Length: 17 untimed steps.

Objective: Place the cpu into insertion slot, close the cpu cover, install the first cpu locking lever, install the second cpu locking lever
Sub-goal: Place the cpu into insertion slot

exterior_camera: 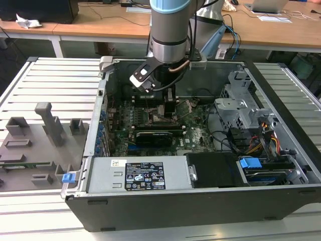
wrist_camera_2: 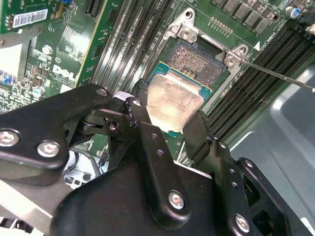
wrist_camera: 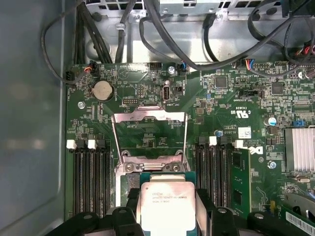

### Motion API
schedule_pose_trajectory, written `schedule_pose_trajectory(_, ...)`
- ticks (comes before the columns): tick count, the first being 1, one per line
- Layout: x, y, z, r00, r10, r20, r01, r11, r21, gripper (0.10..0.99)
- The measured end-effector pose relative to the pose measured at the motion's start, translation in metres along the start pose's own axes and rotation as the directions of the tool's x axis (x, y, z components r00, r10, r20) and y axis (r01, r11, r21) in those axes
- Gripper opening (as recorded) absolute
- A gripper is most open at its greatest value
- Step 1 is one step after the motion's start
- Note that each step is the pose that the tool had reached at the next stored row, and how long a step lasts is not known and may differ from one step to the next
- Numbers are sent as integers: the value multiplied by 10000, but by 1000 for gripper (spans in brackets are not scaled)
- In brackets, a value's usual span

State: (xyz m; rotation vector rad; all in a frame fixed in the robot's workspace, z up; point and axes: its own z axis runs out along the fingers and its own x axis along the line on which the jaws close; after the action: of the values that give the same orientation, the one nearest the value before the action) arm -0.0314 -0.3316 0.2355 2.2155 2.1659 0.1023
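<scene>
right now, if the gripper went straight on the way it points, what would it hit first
Probably the insertion slot: the gripper, shut on the cpu, points at it, so the chip would touch down there first. Depth is unclear.

Clamped in the hand (wrist_camera: 167, 219): the cpu (wrist_camera: 166, 204), silver top up. Just beyond, cpu cover (wrist_camera: 150, 116) flipped open over the motherboard (wrist_camera: 221, 98).

Setting: robotics lab or workshop. Open computer case (exterior_camera: 200, 206) on slatted metal bench (exterior_camera: 55, 80); wooden desks (exterior_camera: 100, 27) at 12 o'clock of the exterior view, laptop (exterior_camera: 266, 5) at 1 o'clock.
</scene>
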Motion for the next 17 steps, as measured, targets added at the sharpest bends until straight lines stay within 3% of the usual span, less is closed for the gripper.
schedule_pose_trajectory(17, 0, -12, 23, 9997, -238, -20, 238, 9997, 5, 529)
